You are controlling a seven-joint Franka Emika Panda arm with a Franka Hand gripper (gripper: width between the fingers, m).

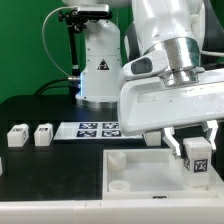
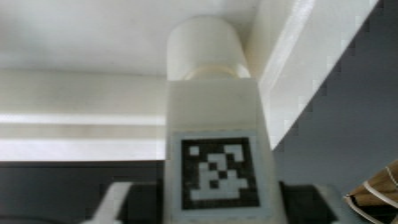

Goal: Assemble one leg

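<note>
Exterior view: we are watching pincer (image 1: 193,143) clamping leg (image 1: 197,158), its tag facing camera. Leg is standing just under pincer, on tray (image 1: 125,170). Marker board (image 1: 97,128) is lying to exterior view's left of pincer. Two other legs (image 1: 17,136) (image 1: 43,133) are sitting farther that way, well apart from pincer.

Wrist view: we are looking along leg (image 2: 217,150) sticking out from between fingers (image 2: 118,203). Its rounded end is pointing toward tray (image 2: 71,110). Whether it is touching, we cannot tell from this view alone.

The leg (image 2: 217,100) is slightly soft (tag (image 2: 222,170) pattern clearly visible), its held end seemingly cropped.
</note>
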